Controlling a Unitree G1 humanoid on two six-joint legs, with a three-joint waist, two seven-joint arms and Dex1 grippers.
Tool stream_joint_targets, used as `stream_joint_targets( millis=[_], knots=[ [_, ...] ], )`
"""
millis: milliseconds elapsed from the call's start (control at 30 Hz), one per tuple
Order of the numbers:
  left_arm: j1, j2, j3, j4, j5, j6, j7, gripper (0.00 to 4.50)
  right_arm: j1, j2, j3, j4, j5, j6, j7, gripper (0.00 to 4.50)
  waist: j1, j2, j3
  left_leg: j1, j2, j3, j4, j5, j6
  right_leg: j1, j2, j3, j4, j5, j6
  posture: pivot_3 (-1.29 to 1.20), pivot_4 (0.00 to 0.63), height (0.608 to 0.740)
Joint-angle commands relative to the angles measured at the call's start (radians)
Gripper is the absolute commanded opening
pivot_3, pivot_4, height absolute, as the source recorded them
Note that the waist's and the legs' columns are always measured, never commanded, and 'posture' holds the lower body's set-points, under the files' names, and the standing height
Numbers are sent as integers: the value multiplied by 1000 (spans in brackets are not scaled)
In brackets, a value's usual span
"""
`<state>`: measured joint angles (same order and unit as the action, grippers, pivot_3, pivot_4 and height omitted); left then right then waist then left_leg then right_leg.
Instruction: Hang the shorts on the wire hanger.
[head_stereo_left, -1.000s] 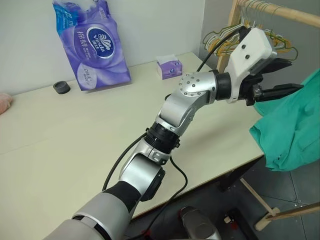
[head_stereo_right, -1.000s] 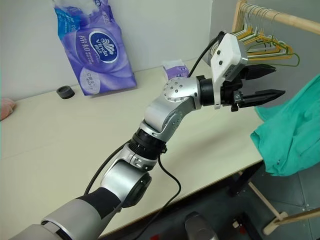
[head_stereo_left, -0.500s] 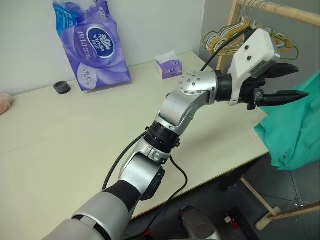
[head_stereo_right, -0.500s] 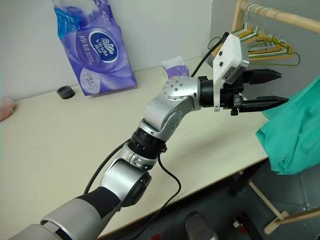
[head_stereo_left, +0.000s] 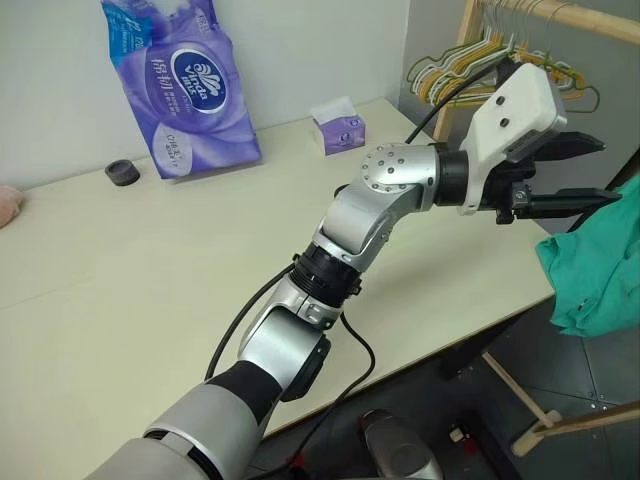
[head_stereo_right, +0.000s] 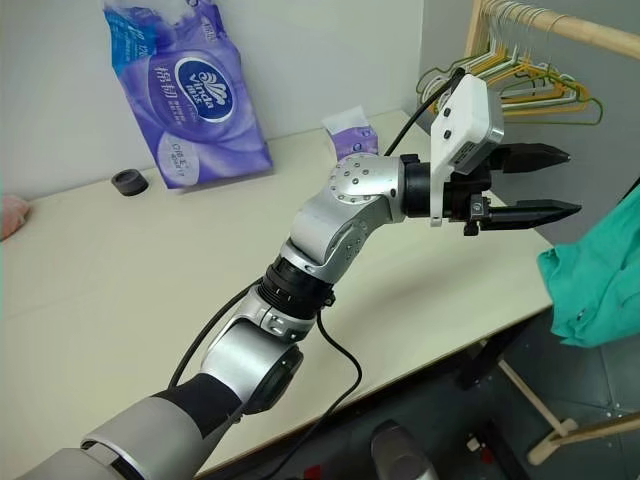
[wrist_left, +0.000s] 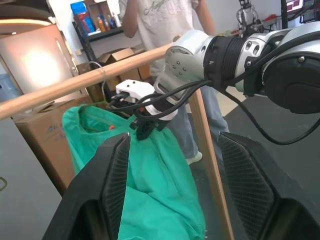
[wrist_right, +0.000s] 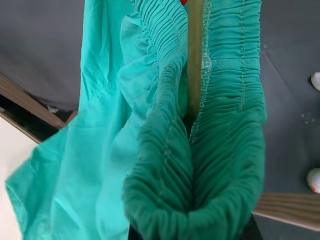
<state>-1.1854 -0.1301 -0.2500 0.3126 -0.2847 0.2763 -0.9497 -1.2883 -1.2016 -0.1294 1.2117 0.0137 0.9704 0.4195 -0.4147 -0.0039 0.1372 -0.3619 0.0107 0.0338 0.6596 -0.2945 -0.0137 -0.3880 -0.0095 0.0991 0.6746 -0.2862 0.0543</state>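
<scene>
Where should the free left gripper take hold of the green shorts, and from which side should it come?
Probably the gathered waistband, near where the right gripper pinches it. The shorts hang limp below, so the left gripper, open and level, could come straight in sideways.

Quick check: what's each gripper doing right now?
Left gripper: open, holding nothing.
Right gripper: shut on the shorts at the waistband.
</scene>
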Motion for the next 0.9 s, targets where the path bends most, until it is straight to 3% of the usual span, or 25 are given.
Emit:
stream_joint_targets(
  millis=[33,667,700,900],
  knots=[
    [-20,-4,-5,-32,4,-16,0,2956,-1,-17,-8,-12,-5,-5,19,0,0,0,1,0,0,0,0,0,0,0,0,0,0,0,0,-359,132,740],
    [-28,-17,12,-45,-47,36,-29,2956,67,-20,-49,-68,23,9,60,0,2,-7,6,0,0,-2,0,0,0,2,0,-1,-1,0,0,-369,143,740],
    [-29,-15,10,-44,-49,41,-33,3015,66,-18,-56,-78,27,11,55,583,2,-7,6,0,0,-2,1,0,0,2,0,-1,-1,0,0,-369,141,740],
    [-38,-6,10,-30,-40,59,-30,3015,48,-11,-123,-155,77,79,26,2470,2,-5,9,0,0,-1,1,0,0,2,0,0,-1,0,1,-371,136,740]
  ],
)
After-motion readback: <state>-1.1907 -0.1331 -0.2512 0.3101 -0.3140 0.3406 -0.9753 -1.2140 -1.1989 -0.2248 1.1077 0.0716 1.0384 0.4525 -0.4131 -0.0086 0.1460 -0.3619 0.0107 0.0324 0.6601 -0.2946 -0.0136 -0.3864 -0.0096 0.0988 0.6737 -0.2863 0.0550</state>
